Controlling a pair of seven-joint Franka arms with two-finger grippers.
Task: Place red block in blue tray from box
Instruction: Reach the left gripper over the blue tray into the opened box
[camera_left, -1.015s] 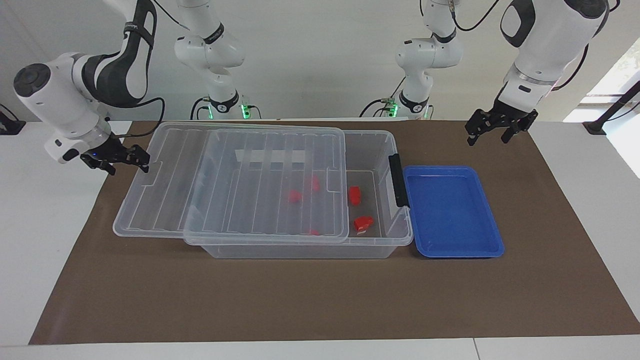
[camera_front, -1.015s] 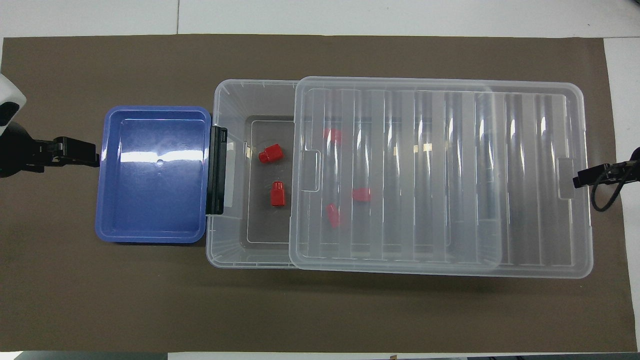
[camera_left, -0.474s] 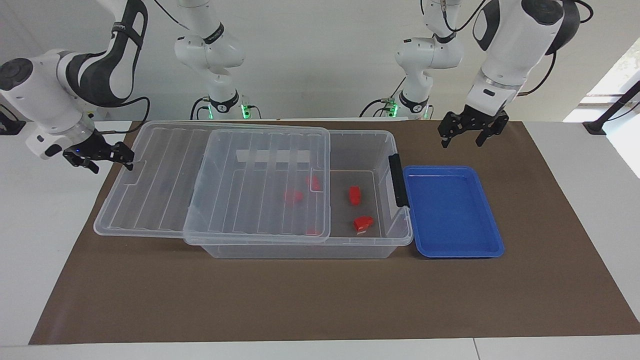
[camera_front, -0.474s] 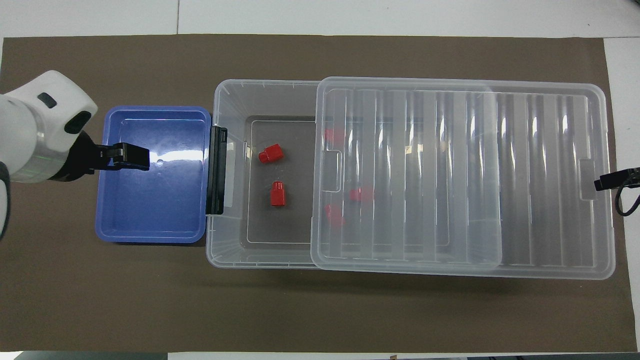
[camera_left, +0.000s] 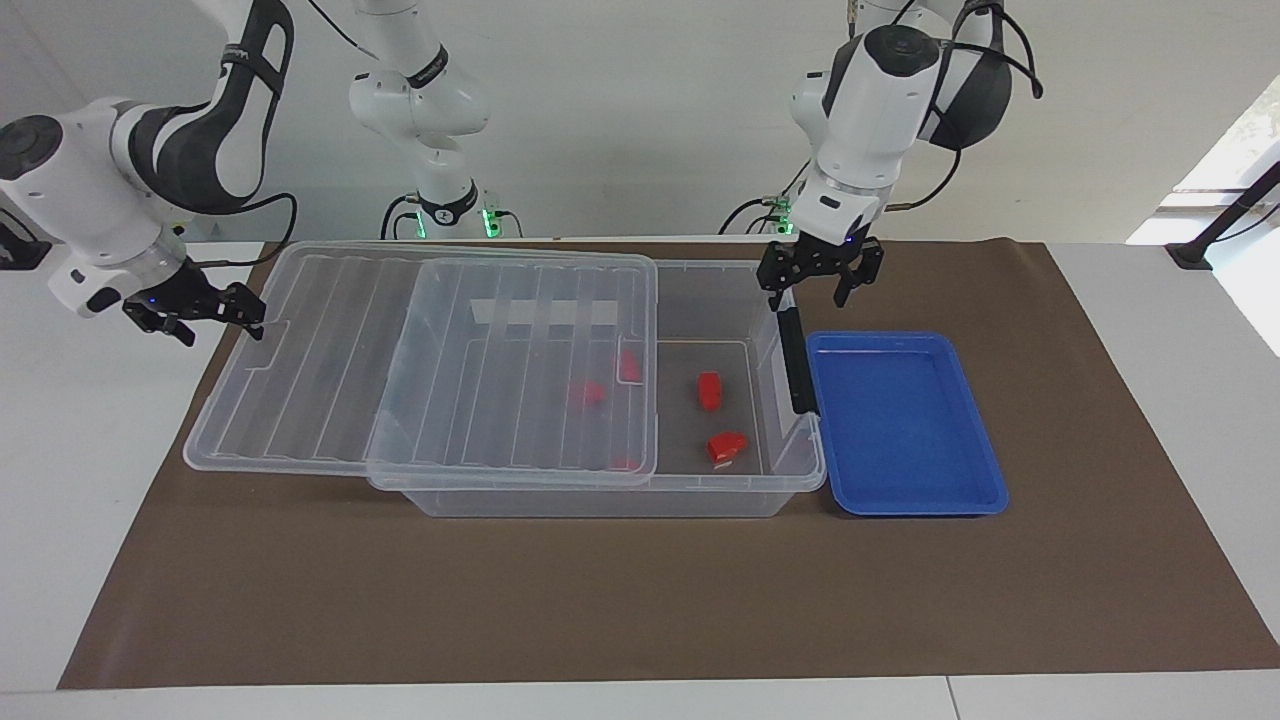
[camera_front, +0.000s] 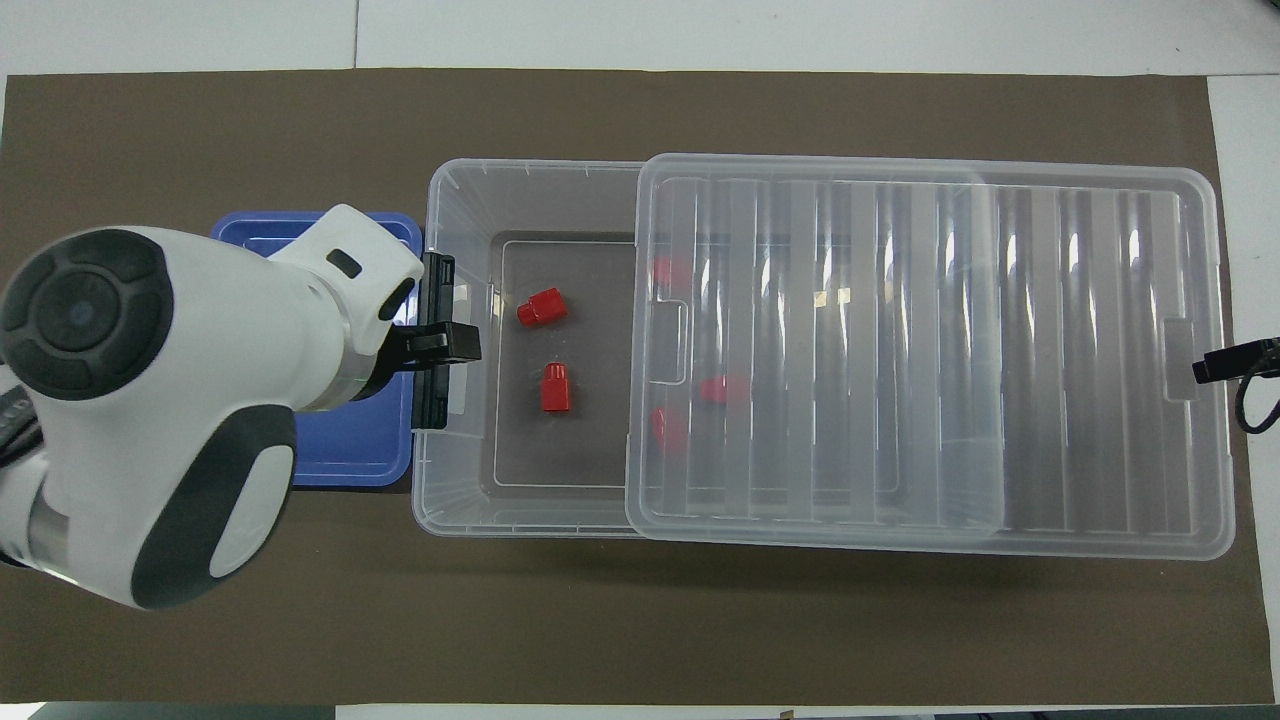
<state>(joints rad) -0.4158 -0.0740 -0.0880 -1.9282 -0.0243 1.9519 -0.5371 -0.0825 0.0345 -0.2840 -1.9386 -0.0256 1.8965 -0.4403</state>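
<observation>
Box (camera_left: 600, 490) (camera_front: 520, 520): sitting on the brown mat (camera_left: 640, 600) (camera_front: 640, 620) covering the table (camera_left: 80, 420) (camera_front: 700, 30); black latch (camera_left: 795, 360) (camera_front: 432, 400) facing the tray.

Lid (camera_left: 330, 400) (camera_front: 1000, 350): lying slid off toward the right arm's end, overhanging that end of the box, leaving the latch end uncovered.

Block (camera_left: 709, 391) (camera_front: 554, 387): lying on the box floor in the uncovered part.

Wider red piece (camera_left: 727, 446) (camera_front: 541, 307): lying near the block, farther from the robots.

More red pieces (camera_left: 590, 392) (camera_front: 720, 389): showing blurred through the lid.

Tray (camera_left: 900, 500) (camera_front: 345, 465): sitting just beside the latch end of the box, toward the left arm's end, holding nothing.

Left tool (camera_left: 820, 285) (camera_front: 455, 343): hanging fingers-down over the latch end of the box, fingers spread, gripping nothing.

Right tool (camera_left: 245, 310) (camera_front: 1215, 362): hanging fingers-down at the lid's end edge toward the right arm's end; spread or pinching, cannot tell.
</observation>
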